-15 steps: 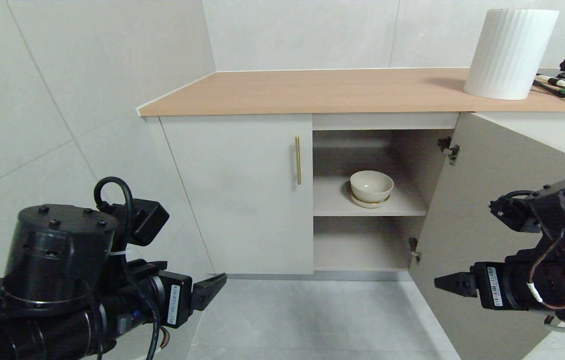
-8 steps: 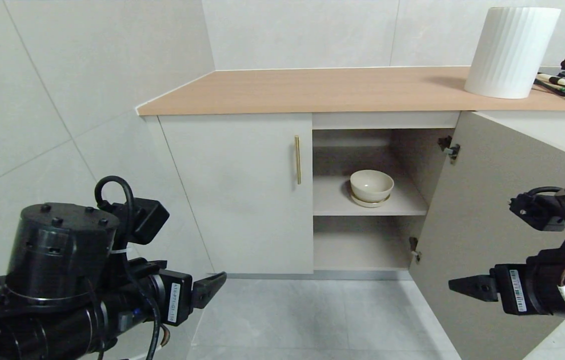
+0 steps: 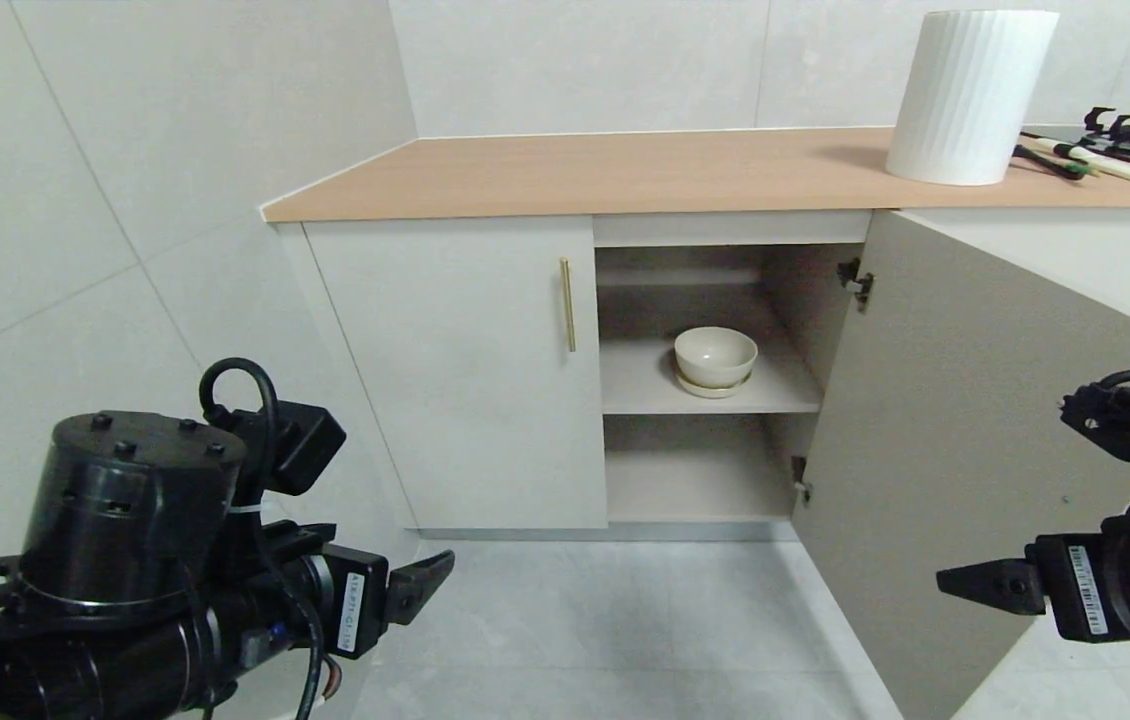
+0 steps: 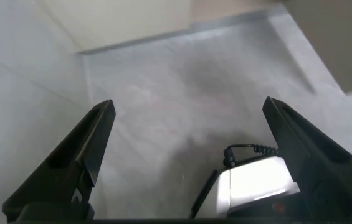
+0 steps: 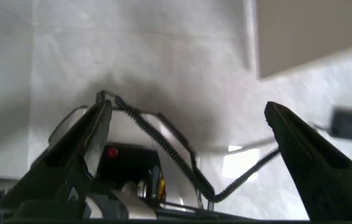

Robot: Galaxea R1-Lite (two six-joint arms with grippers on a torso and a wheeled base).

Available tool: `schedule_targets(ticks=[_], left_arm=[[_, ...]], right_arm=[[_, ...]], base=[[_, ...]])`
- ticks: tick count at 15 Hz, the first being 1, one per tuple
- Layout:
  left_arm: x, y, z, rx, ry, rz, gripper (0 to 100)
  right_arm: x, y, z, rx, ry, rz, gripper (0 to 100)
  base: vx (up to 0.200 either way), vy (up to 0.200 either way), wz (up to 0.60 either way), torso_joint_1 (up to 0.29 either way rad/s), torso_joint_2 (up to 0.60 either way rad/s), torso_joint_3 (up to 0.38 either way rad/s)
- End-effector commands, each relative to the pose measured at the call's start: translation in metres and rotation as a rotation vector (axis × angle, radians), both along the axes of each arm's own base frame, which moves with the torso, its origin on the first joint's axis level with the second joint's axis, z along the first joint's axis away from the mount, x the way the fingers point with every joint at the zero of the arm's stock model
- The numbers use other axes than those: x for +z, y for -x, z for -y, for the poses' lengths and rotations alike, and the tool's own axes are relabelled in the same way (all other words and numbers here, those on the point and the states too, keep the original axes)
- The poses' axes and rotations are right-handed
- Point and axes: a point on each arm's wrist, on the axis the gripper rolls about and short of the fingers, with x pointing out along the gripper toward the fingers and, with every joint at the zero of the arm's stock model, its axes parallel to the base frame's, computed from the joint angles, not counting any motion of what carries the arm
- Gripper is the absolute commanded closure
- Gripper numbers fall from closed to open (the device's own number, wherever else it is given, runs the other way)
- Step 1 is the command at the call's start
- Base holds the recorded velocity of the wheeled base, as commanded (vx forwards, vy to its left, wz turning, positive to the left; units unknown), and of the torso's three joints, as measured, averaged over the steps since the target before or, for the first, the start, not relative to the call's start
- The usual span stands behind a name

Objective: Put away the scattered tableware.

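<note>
The cabinet (image 3: 445, 300) under the wooden surface (image 3: 575, 170) has its right door (image 3: 925, 420) swung open and its left door (image 3: 465, 370), with a slim brass handle (image 3: 567, 303), shut. On the upper shelf (image 3: 635, 385) inside, a cream bowl (image 3: 715, 355) sits upright on a small plate (image 3: 713, 389), toward the shelf's right side. On the surface above, near its right end, stands a white ribbed cylinder (image 3: 970, 95); whether it holds anything cannot be told. Some long utensils (image 3: 1095, 160) lie just beside it.

The left gripper (image 4: 188, 106) hangs low over the tiled floor (image 3: 625, 620), in front of the shut door, its jaws spread wide with nothing between them. The right gripper (image 5: 188, 107) is low by the open door's inner face, its jaws likewise wide apart and bare. The bowl and plate lie well apart from both, higher up and farther in, between the two grippers.
</note>
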Motion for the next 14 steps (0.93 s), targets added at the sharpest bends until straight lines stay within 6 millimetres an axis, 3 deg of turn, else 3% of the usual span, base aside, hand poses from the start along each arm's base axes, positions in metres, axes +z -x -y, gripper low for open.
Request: schedule_targets(ticks=[1, 3, 5, 14], left_arm=[[-0.001, 0.000, 0.000, 0.001, -0.002, -0.002, 0], [0.000, -0.001, 0.000, 0.001, -0.001, -0.001, 0], [0.000, 0.000, 0.000, 0.001, 0.001, 0.002, 0], [-0.002, -0.003, 0.001, 0.006, -0.003, -0.006, 0]], right_arm=[[0.001, 0.001, 0.000, 0.000, 0.002, -0.004, 0], [0.004, 0.001, 0.002, -0.010, 0.009, -0.008, 0], [0.010, -0.005, 0.008, -0.071, 0.000, 0.040, 0], [0.029, -0.029, 0.064, -0.367, 0.017, 0.123, 0]], base=[[-0.200, -0.200, 0.00, 0.002, 0.00, 0.002], [-0.200, -0.200, 0.00, 0.007, 0.00, 0.002], [0.000, 0.000, 0.00, 0.000, 0.00, 0.000], [0.000, 0.000, 0.00, 0.000, 0.00, 0.000]])
